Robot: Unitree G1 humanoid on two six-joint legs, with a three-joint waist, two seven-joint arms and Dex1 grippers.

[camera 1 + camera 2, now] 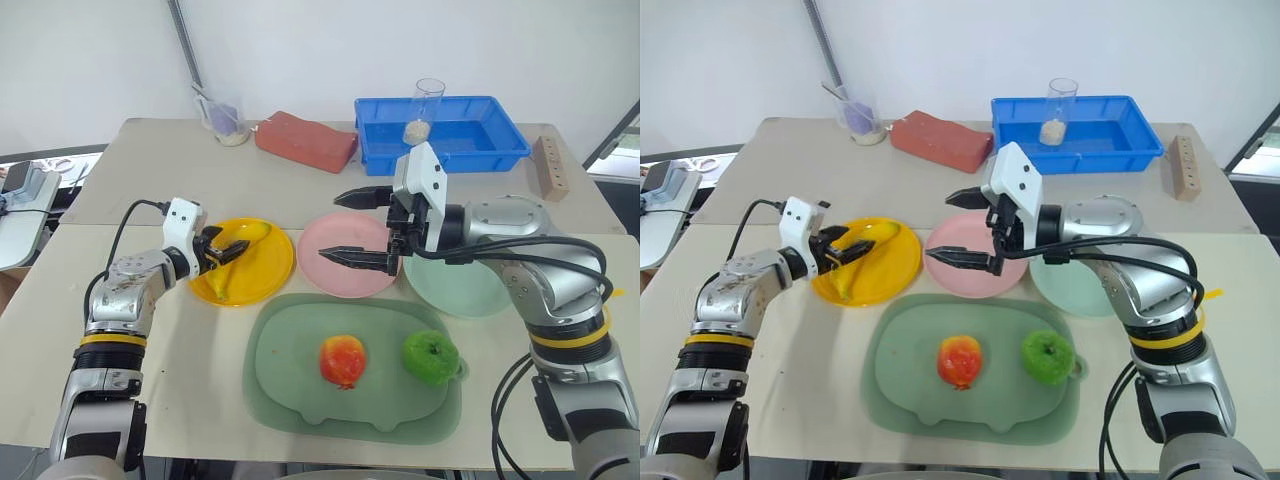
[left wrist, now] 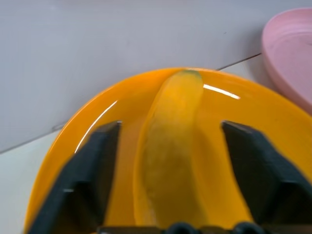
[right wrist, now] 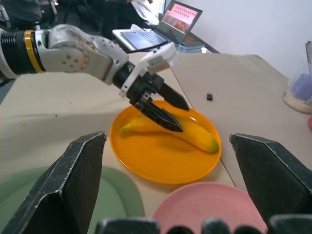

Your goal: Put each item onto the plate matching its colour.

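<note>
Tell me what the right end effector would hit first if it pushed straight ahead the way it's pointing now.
Probably the left end effector, poised over the banana on the yellow plate. The right end effector points that way above the pink plate; depth is hard to judge.

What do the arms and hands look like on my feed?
Both arms are silver-grey metal with black joints and a yellow band at each forearm. Black cables loop along them. The left hand and right hand each have a white housing and two black pointed fingers.
</note>
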